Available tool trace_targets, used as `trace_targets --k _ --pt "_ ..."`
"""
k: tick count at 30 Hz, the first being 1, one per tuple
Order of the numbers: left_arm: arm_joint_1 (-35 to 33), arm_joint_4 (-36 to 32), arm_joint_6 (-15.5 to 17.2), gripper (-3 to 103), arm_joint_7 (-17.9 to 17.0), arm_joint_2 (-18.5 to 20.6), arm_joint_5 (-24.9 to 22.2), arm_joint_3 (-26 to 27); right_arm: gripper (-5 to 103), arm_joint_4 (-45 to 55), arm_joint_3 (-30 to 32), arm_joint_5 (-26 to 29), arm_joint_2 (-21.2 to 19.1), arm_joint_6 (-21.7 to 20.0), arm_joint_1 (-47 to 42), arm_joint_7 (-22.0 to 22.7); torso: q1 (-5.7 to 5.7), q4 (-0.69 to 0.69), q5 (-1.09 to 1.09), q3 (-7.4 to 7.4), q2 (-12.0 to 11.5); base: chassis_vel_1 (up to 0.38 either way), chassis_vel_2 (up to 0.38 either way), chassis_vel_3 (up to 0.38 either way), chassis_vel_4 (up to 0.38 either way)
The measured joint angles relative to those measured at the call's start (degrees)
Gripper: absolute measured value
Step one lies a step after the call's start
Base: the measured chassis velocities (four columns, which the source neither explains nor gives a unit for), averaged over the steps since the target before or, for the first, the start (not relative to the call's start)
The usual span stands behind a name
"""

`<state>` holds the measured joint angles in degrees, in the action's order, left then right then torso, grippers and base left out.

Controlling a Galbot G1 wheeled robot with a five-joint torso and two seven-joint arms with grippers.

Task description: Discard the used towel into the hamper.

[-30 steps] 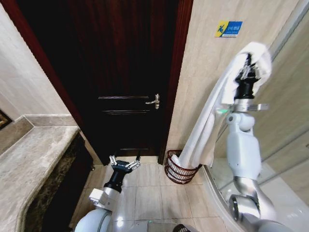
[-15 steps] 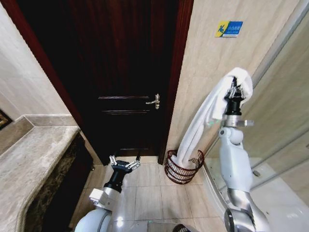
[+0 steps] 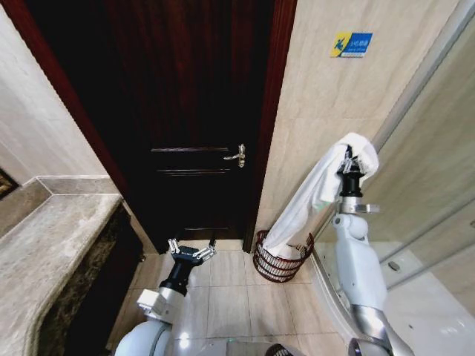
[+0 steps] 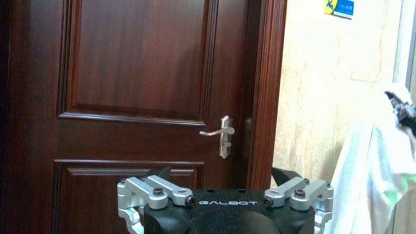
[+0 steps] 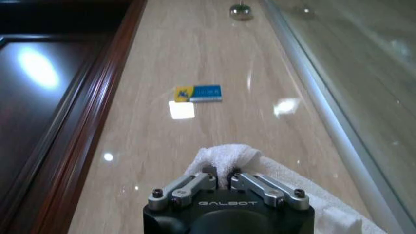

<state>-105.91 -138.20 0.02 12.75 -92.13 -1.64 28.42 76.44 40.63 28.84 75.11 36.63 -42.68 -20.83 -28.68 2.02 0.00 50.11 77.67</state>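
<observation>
Right pincer (image 3: 347, 165), frame right, clamped on white terry towel (image 3: 308, 204); its tail dips into dark reddish-brown wire hamper (image 3: 280, 259). Lowering step; next calls for release. Left pincer (image 3: 191, 251) parked low-centre, fingers apart.

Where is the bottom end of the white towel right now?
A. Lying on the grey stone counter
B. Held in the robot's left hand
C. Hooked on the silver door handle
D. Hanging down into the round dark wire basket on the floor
D: the white cloth towel, pinched at its top by the raised right hand, drapes down into the round dark reddish-brown wire basket by the wall.
</observation>
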Motion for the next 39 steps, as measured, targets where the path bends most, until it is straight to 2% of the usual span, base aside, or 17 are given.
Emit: trace_targets --k 22,39 --pt "0.0 0.0 0.0 100 0.0 0.0 0.0 0.0 8 -14.2 -0.2 -2.2 3.1 6.7 -5.9 -4.4 0.00 -0.02 0.01 0.00 0.0 0.000 0.000 0.000 0.000" --pt "0.0 0.0 0.0 100 0.0 0.0 0.0 0.0 8 -18.2 -1.1 -3.9 5.0 7.3 -8.7 -5.1 0.00 -0.01 0.00 0.00 0.0 0.000 0.000 0.000 0.000"
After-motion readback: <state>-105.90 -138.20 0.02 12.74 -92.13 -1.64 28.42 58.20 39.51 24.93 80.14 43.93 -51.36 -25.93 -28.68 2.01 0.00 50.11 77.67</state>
